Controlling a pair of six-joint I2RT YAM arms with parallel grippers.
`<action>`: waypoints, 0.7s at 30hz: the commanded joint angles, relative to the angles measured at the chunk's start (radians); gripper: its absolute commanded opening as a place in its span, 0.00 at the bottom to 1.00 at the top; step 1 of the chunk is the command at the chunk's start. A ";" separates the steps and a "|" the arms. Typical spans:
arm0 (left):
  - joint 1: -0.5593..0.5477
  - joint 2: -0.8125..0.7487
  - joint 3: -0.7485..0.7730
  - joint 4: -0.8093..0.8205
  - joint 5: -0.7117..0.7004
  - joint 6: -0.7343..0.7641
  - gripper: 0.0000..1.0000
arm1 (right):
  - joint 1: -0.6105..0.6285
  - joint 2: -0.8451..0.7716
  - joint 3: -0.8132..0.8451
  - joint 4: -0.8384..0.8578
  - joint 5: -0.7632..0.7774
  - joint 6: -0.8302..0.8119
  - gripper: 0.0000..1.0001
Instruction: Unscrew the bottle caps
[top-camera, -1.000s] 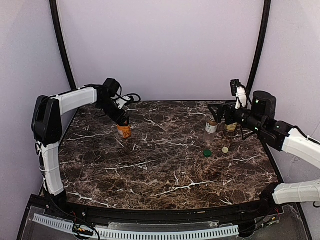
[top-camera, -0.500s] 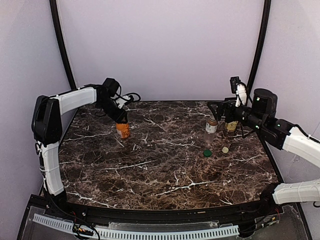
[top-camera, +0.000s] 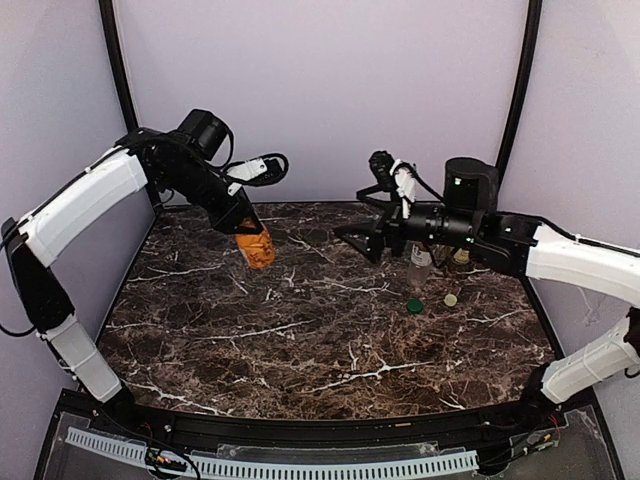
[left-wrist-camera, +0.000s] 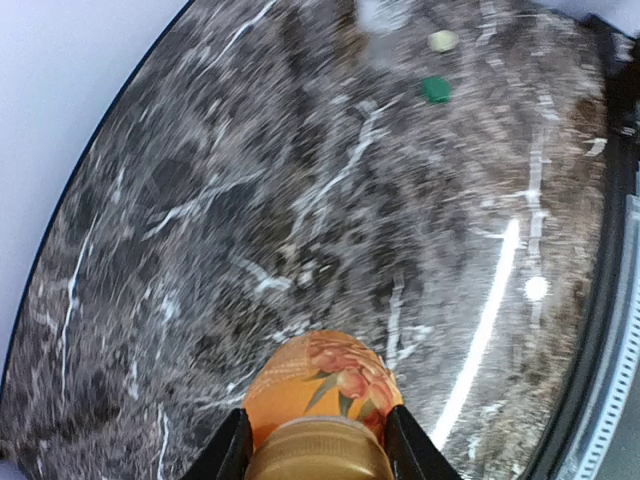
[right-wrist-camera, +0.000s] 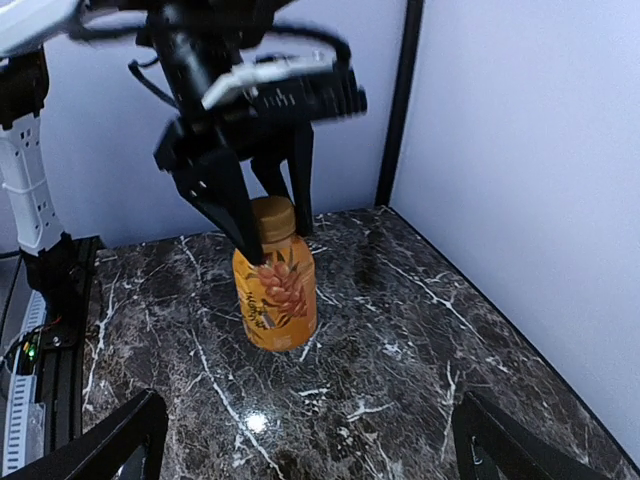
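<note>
Top external — three bottles (top-camera: 256, 248) (top-camera: 420, 262) (top-camera: 461, 257), two loose caps (top-camera: 413, 305) (top-camera: 451, 299)

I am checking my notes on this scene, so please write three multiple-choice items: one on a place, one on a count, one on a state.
1. Where is the green cap? A) on the table beside the cream cap B) on a bottle C) between fingers
2. How many caps lie loose on the table? A) none B) two C) three
3. How is the right gripper? A) shut on a cap B) shut on a bottle C) open, empty
1 A: both lie on the marble. 2 B: green and cream only; the orange bottle has its cap on. 3 C: its fingers stand wide apart.
</note>
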 joint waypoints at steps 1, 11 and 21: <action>-0.063 -0.175 -0.043 -0.118 0.179 0.093 0.16 | 0.084 0.165 0.116 0.030 -0.150 -0.147 0.99; -0.151 -0.300 -0.077 -0.090 0.238 0.099 0.14 | 0.174 0.354 0.252 0.132 -0.224 -0.138 0.99; -0.159 -0.287 -0.058 -0.071 0.232 0.098 0.12 | 0.187 0.481 0.352 0.124 -0.290 -0.082 0.94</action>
